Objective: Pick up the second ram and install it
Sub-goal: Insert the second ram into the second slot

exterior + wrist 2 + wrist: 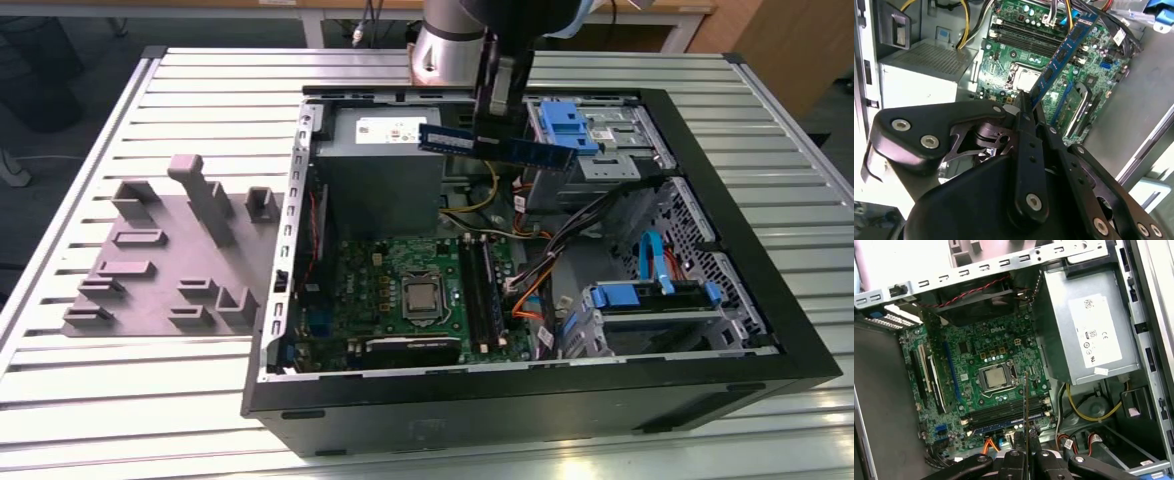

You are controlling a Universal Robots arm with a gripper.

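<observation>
Blue-green second ram [447, 139] sits clamped in the claw [498, 125], jaws closed on it, upper centre of the exterior view, above the open case [534, 395]. Its long axis runs across the frame. The memory slots [481, 290] lie lower centre, running up-frame.

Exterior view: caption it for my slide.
Gripper holds the second ram above the open computer case.

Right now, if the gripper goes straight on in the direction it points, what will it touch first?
The second ram clamped in the gripper leads, so it would probably land first on the motherboard, at or near the black memory slots by the processor socket. Depth is uncertain.
</observation>
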